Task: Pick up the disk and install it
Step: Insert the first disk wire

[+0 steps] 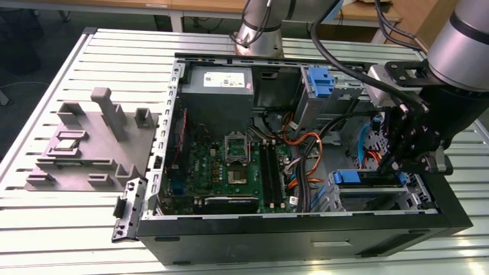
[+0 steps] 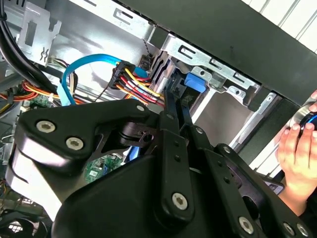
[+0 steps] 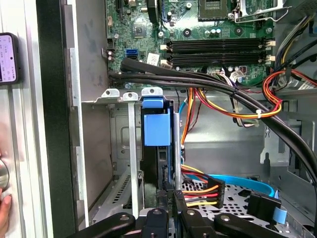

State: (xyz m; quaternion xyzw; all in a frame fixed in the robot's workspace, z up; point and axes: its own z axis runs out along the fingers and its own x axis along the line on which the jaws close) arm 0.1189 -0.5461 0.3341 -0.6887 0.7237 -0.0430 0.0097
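The disk (image 3: pixel 157 128) stands edge-on in the drive cage at the open computer case's front corner. Its blue carrier tab points toward the motherboard, and its dark body runs back to my gripper (image 3: pixel 165 210). In the exterior view the disk (image 1: pixel 356 176) lies in the lower bay at the view's right, with the gripper (image 1: pixel 397 167) right behind it. In the second wrist view the black fingers (image 2: pixel 174 106) sit close together along the disk's edge, ending at the blue tab (image 2: pixel 194 82). They look shut on the disk.
Black cable bundles (image 3: pixel 198 82) and red, yellow and orange wires (image 3: pixel 233 106) cross just beyond the bay. A blue-handled caddy (image 1: pixel 321 80) sits by the power supply (image 1: pixel 220 80). A grey fixture (image 1: pixel 84 146) lies on the exterior view's left. A person's hand (image 2: pixel 296 148) rests beside the case.
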